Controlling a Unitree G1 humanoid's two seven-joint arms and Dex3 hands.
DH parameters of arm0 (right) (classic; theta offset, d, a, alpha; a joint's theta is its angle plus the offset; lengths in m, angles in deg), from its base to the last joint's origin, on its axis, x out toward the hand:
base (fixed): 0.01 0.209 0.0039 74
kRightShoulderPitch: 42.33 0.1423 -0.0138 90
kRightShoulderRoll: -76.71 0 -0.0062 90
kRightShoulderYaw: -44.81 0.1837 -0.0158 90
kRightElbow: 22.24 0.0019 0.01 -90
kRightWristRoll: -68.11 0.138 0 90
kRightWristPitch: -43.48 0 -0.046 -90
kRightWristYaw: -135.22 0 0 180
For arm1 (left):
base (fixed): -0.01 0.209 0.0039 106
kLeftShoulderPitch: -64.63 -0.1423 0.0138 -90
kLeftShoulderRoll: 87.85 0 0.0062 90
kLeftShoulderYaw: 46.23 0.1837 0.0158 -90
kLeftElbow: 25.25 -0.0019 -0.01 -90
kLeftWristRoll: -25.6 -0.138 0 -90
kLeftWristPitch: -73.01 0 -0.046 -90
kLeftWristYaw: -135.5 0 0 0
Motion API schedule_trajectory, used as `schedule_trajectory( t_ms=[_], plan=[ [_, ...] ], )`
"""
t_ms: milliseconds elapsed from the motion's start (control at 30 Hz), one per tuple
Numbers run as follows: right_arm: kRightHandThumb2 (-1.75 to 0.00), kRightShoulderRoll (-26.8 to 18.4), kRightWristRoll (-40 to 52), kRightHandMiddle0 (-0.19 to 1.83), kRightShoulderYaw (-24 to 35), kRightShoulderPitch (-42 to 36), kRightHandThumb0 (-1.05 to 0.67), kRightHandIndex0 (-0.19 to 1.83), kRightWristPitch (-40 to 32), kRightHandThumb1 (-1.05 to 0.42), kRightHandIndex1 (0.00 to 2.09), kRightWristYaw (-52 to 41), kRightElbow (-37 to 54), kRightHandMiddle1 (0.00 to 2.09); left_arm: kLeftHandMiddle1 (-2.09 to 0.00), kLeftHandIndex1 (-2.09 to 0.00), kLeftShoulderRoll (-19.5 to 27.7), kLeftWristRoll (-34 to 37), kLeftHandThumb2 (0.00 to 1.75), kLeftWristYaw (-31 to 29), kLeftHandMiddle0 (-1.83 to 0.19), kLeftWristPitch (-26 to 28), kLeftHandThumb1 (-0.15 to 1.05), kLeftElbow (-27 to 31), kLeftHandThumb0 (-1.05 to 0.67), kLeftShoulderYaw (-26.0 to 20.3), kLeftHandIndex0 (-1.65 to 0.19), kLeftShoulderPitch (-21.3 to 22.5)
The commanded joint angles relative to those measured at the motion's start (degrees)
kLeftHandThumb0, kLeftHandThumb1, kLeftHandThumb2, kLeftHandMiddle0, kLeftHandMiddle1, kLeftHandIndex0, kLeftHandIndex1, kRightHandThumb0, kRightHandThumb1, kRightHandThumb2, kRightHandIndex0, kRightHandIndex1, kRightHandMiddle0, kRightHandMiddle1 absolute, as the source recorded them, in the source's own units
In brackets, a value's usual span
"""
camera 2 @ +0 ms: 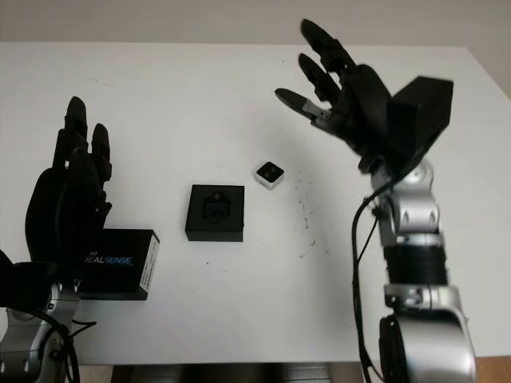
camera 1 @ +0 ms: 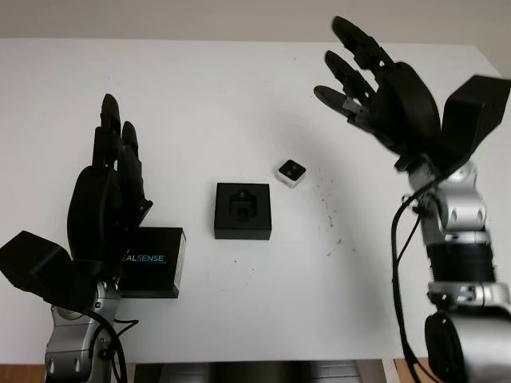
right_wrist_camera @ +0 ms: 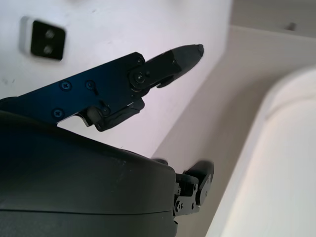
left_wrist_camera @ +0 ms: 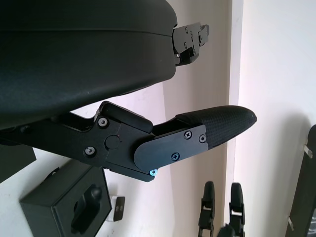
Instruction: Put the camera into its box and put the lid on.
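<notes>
A small white camera [camera 1: 291,172] with a black face lies on the white table, just right of and behind the open black box [camera 1: 243,211]. The box has a moulded recess and sits mid-table; it also appears in the left wrist view [left_wrist_camera: 74,205]. The black lid [camera 1: 153,262], printed REALSENSE, lies at the front left, partly behind my left hand [camera 1: 112,171]. That hand is raised and open, holding nothing. My right hand [camera 1: 351,68] is open too, held high above the table at the right, behind the camera [right_wrist_camera: 43,38].
The white table [camera 1: 239,104] stretches back to a pale wall. Small dark specks [camera 1: 326,209] mark the surface right of the box. The table's right edge runs past my right arm [camera 1: 455,239].
</notes>
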Motion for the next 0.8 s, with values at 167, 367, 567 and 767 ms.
schedule_trajectory(
  t_ms=[167,367,567,767],
  plan=[
    [-0.05,-5.8,-12.1,-0.02,-8.3,9.2,-0.46,0.15,17.6,-0.78,0.68,-3.4,-16.3,1.03,0.0,0.0,0.3,0.8,0.73,-0.5,0.19,-0.2,1.05,0.3,-0.81,-0.9,0.19,-0.6],
    [-0.05,-8.5,-21.3,0.11,-14.5,14.3,-0.45,0.13,27.7,-0.77,0.55,-3.3,-24.7,0.74,0.0,0.0,0.5,1.5,0.72,-1.2,0.19,-0.2,1.05,0.0,-0.8,-1.4,0.19,-1.0],
    [-0.05,-10.0,-27.9,0.2,-18.7,16.0,-0.43,0.22,33.8,-0.75,0.54,-1.1,-26.0,0.72,0.0,0.0,0.8,1.8,0.72,-1.5,0.19,0.5,1.05,0.2,-0.8,-1.8,0.19,-1.3],
    [-0.05,-11.4,-31.3,0.25,-21.2,16.0,-0.42,0.25,39.2,-0.75,0.53,-1.3,-25.2,0.63,0.0,0.0,1.0,1.7,0.71,-1.6,0.19,0.7,1.05,0.1,-0.8,-1.9,0.19,-1.5]
  ],
)
